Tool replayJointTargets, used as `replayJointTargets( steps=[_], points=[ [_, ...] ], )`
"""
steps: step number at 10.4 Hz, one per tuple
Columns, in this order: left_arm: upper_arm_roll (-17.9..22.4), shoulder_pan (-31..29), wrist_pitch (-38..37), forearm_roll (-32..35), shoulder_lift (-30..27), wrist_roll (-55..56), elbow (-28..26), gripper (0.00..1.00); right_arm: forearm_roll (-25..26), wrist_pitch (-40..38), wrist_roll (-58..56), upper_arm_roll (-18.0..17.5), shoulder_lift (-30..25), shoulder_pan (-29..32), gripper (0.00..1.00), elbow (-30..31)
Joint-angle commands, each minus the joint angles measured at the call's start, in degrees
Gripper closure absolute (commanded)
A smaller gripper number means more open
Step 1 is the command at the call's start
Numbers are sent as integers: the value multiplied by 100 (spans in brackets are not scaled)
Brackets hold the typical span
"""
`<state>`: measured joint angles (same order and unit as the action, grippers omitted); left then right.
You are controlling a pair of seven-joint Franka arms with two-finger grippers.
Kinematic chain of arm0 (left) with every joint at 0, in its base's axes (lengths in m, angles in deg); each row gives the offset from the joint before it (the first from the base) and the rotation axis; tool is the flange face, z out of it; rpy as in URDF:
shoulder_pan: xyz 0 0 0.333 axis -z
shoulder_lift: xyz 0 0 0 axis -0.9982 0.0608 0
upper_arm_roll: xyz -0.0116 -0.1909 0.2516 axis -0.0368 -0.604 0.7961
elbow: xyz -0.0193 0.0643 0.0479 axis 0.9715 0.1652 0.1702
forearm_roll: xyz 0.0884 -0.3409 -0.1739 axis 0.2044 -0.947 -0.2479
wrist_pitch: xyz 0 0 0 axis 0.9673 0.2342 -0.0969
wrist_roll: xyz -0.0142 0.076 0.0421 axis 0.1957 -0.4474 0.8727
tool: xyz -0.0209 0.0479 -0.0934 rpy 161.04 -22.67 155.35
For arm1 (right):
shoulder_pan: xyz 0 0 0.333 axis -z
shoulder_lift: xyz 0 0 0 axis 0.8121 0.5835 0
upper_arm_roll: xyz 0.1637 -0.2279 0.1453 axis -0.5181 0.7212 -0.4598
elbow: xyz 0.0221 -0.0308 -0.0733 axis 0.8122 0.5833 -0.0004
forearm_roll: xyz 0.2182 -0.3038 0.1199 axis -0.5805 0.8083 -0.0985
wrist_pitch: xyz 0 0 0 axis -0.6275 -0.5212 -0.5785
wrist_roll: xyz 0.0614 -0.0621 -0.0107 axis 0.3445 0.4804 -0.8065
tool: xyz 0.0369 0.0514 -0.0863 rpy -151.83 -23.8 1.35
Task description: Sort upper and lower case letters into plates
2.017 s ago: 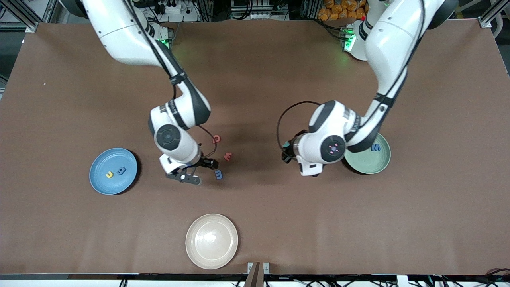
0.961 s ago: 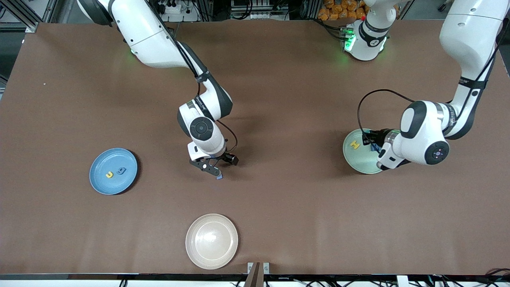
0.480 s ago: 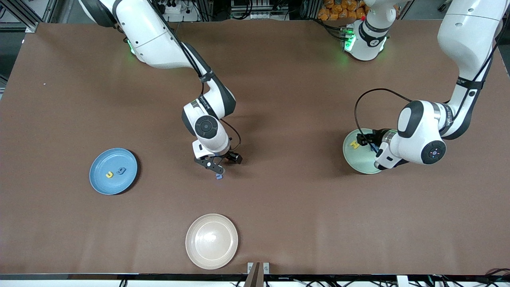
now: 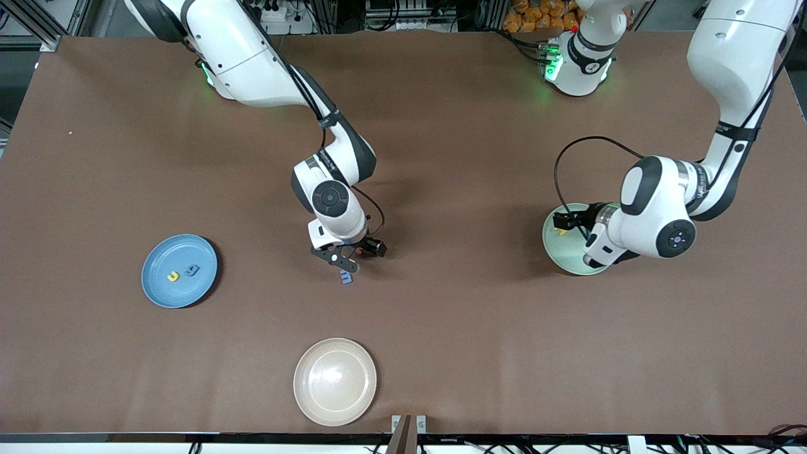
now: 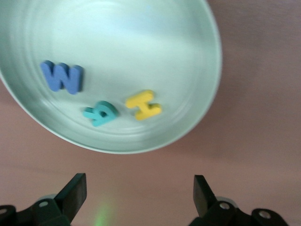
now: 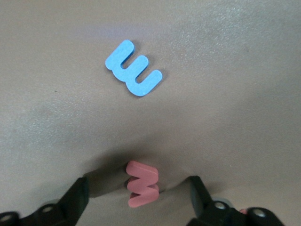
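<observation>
Your right gripper (image 6: 136, 190) straddles the small red foam w (image 6: 142, 183), unclenched; left gripper (image 5: 139, 190) released beside the mint green round plate's rim (image 5: 212, 94)

Letters partly sorted, three still loose at mid-table.
Three letters (image 5: 101, 96) lie in the plate (image 4: 558, 252) toward the left arm's end; two (image 4: 181, 273) in the plate (image 4: 157, 290) toward the right arm's end; the w (image 6: 142, 189) and m (image 6: 133, 74) lie near each other on the table (image 4: 466, 328).

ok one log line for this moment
left gripper: open over mint plate | right gripper: open around pink w | blue m: on table
</observation>
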<state>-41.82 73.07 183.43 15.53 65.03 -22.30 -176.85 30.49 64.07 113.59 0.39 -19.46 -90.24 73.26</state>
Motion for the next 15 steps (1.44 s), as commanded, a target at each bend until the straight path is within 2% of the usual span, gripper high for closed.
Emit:
replayJointTargets(
  steps=[1, 3, 8, 11, 13, 15],
  points=[
    [-271, 244, 35, -64, -99, 826, 62, 0, -117, 6, 95, 20, 60, -46, 100, -103],
    [-272, 814, 44, -38, 58, 1670, 342, 0, -117, 6, 69, 20, 43, -46, 100, -103],
    [-272, 1317, 218, -284, 314, 2438, 888, 0, -91, -81, -359, 55, -237, 182, 100, -77],
    [-272, 1887, 571, -284, 567, 2622, 1256, 0, -73, -686, -1789, 56, -738, 1129, 100, -94],
    [-246, 2405, 851, -231, 1015, 3733, 1783, 0, -55, -1195, -2966, 64, -923, 1805, 100, -103],
    [-63, 3090, 1482, -196, 1315, 4702, 1943, 0, 93, -1513, -4179, 152, -985, 2412, 100, -77]
  ],
)
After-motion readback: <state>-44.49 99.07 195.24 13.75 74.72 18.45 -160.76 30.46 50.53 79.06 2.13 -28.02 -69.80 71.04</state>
